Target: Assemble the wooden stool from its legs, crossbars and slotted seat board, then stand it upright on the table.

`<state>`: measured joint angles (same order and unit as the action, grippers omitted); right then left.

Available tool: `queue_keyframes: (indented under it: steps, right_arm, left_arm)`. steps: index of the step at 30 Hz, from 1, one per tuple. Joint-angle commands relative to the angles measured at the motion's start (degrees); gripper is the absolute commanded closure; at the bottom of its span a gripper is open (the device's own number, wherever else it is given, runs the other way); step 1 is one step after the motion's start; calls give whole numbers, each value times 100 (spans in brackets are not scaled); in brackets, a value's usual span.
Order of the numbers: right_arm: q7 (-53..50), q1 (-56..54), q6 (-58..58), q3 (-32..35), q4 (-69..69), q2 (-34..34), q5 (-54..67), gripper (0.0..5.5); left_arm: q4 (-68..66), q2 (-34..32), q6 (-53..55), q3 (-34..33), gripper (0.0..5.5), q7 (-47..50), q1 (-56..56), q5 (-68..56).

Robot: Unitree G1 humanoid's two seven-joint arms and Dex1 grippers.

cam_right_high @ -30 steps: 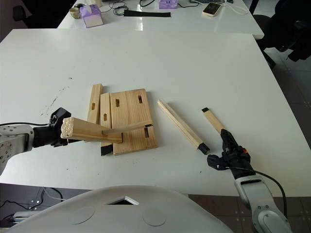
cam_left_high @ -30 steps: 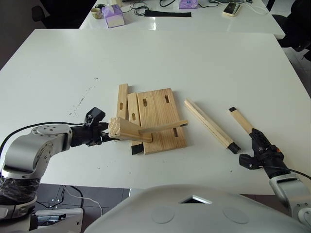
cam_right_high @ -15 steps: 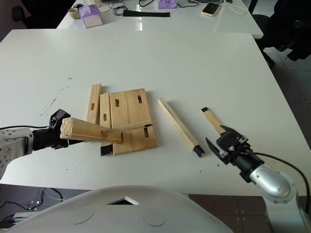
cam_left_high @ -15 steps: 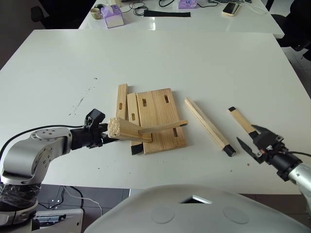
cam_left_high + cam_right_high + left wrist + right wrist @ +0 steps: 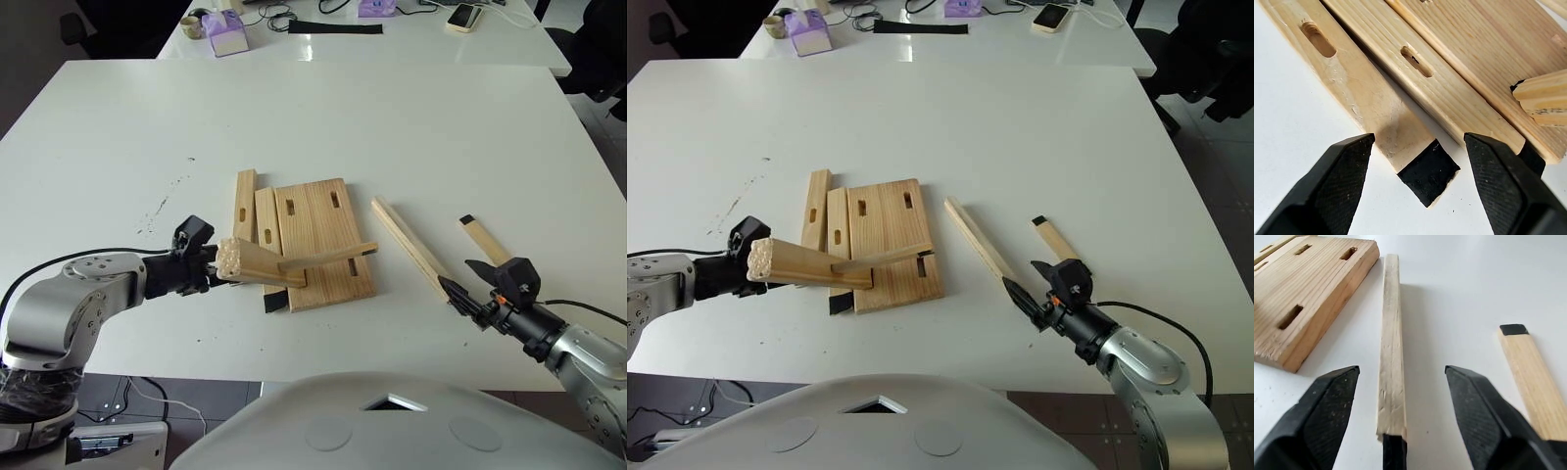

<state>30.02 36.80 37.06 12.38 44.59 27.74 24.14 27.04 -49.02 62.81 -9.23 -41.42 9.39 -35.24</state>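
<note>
Both pairs stand apart: the left jaws straddle the black-capped end of a slotted leg [image 5: 1352, 93] near the seat board [image 5: 323, 240], the right jaws straddle the dark-tipped end of a long leg [image 5: 1391, 357] on the desk [image 5: 392, 127].

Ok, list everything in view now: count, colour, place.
seat board: 1, light wood, slotted, table centre
slotted bars: 2, light wood, black near ends, left of the board
tapered leg: 1, light wood, over board's near left corner
thin bar: 1, light wood, from leg across board
long stick: 1, light wood, black near end, right of board
short bar: 1, light wood, black far end, farthest right
boxes: 2, purple, back table
strip: 1, black, back table
left fingers: 2, black, open, astride a slotted bar's end
right fingers: 2, black, open, astride the long stick's near end
</note>
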Motion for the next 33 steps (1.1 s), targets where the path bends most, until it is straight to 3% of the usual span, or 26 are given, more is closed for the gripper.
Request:
queue_keyframes:
  steps: [1,7,22,33]
  right_arm:
    - [-191,-297,155,467,136,-233,618,223]
    - [-349,-483,-59,759,-295,-25,374,223]
    - [-460,117,-1318,-1004,-548,11,-1454,223]
    - [-674,250,-1571,-1005,-547,-191,-1692,223]
  left_arm:
    - [-1,-73,-13,-1,207,-57,-65,-42]
    - [55,-67,12,-38,207,-74,-15,-64]
    - [-75,-172,38,114,207,-226,-270,-15]
    - [375,2,1569,-570,207,100,-192,-907]
